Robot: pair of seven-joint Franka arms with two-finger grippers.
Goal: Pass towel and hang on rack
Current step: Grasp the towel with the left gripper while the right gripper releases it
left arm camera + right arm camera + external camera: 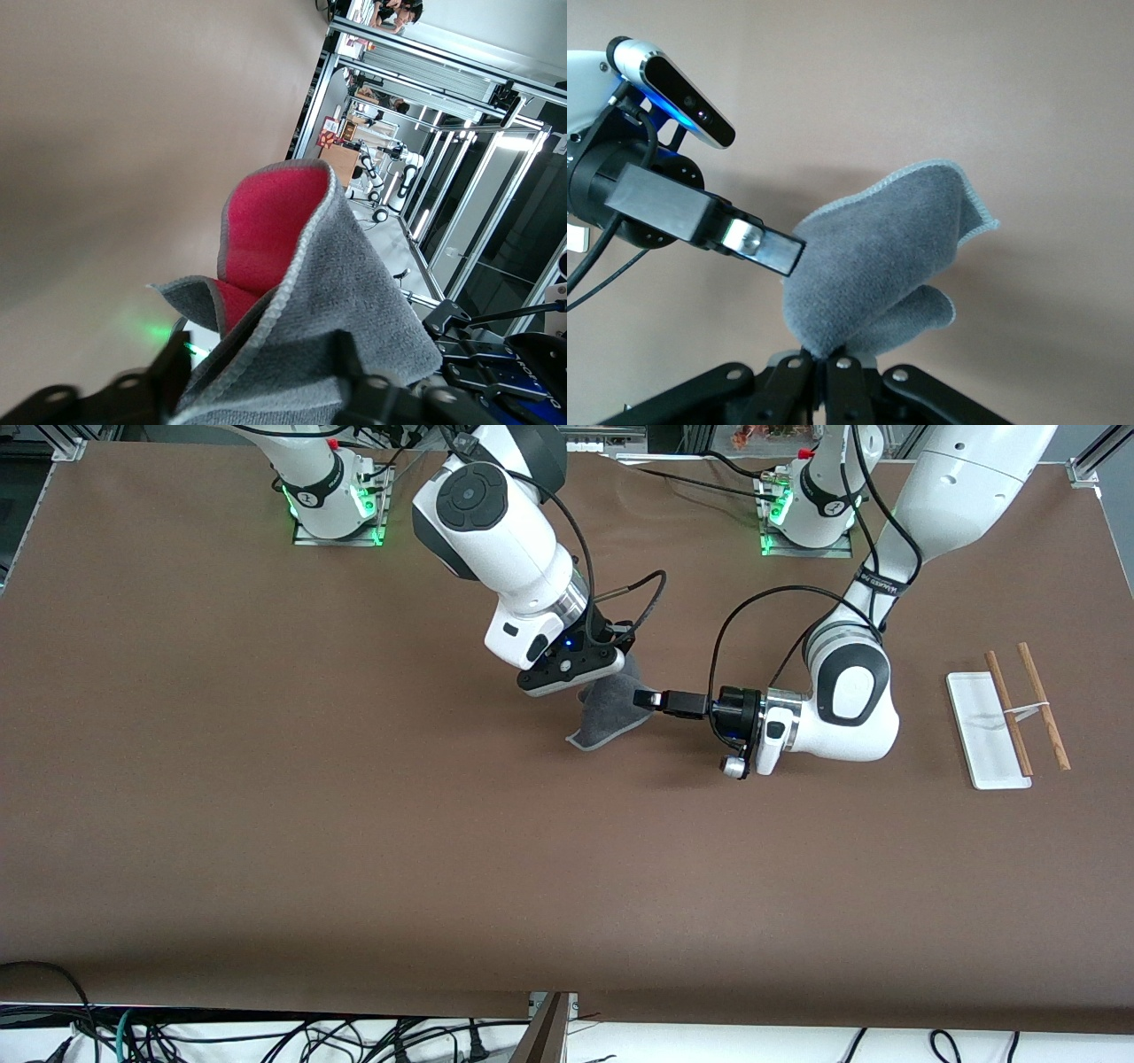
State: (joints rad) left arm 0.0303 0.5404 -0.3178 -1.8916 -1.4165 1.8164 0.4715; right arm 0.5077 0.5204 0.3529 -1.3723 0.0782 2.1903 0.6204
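The towel [611, 708], dark grey with a light stitched border, hangs from my right gripper [613, 677], which is shut on its top corner above the middle of the table. In the right wrist view the towel [886, 257] droops from the shut gripper [827, 359]. My left gripper [645, 698] lies level and is open, its fingers on either side of the towel's edge. In the left wrist view the towel [337, 292] shows a red inner face between the spread fingers of the gripper [261, 372]. The rack [974, 726] stands at the left arm's end of the table.
The rack's two brown rods [1044, 707] lie over its white base. The brown table [354, 824] is bare around the arms. Cables hang at the table's near edge [549, 1027].
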